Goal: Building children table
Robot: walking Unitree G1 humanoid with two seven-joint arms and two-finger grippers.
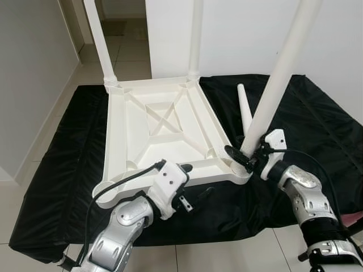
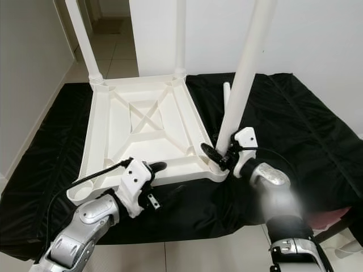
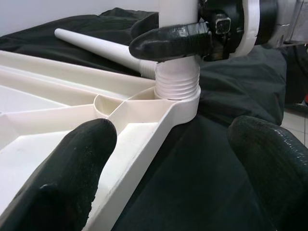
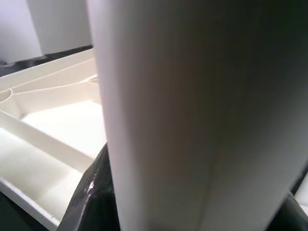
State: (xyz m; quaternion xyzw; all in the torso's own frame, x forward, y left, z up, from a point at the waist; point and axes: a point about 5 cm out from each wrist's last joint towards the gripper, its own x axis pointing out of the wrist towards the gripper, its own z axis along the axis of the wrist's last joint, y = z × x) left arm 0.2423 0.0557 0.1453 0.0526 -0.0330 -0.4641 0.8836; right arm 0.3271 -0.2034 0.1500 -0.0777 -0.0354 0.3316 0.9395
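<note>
The white table top [image 1: 113, 136] lies upside down on a black cloth. Two white legs [image 1: 101, 45] [image 1: 195, 39] stand upright in its far corners. A third leg [image 1: 272, 90] rises tilted from the near right corner socket [image 3: 177, 84], and my right gripper [image 1: 247, 154] is shut on its base, just above the thread. In the right wrist view this leg [image 4: 192, 110] is pressed close to the camera. A fourth leg [image 1: 245, 110] lies loose on the cloth to the right of the table top. My left gripper [image 1: 194, 181] is open at the near rim, one finger [image 3: 72, 168] over the rim, the other over the cloth.
The black cloth [image 1: 317, 124] covers a raised work table above the tiled floor. A white wall stands close behind, with a doorway [image 1: 122, 22] at the far left. A pink object [image 1: 354, 218] peeks in at the near right edge.
</note>
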